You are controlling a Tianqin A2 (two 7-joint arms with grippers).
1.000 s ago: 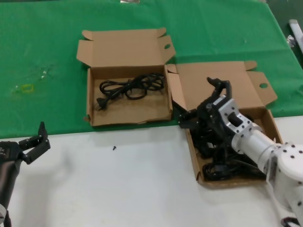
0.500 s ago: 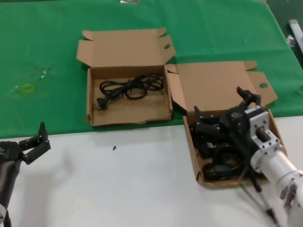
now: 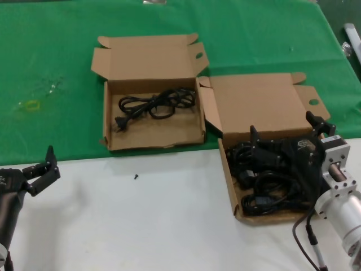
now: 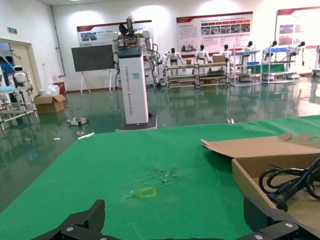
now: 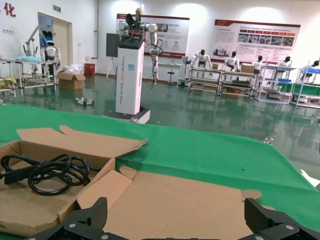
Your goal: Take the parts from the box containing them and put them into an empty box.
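The smooth-walled box [image 3: 265, 217] at the right holds several black cord bundles [image 3: 265, 189]. My right gripper [image 3: 285, 127] hovers over that box, open and empty. In the right wrist view its jaws [image 5: 175, 215] stand wide apart over the box's lid [image 5: 190, 197]. The frayed-walled box [image 3: 152, 142] at the back left holds one cord bundle [image 3: 153, 105]. That bundle also shows in the right wrist view [image 5: 50, 172] and the left wrist view [image 4: 292, 182]. My left gripper [image 3: 38, 164] is parked open and empty at the near left [image 4: 175, 220].
The green cloth [image 3: 51, 68] covers the far half of the table, and the white tabletop [image 3: 141, 226] is nearest me. A small dark speck [image 3: 136, 176] lies on the white part. A yellow mark [image 3: 31, 105] is on the cloth at the left.
My right gripper has swung to the right and drawn back over the right-hand box, turning as it went. The left arm has not moved, and both boxes stay put.
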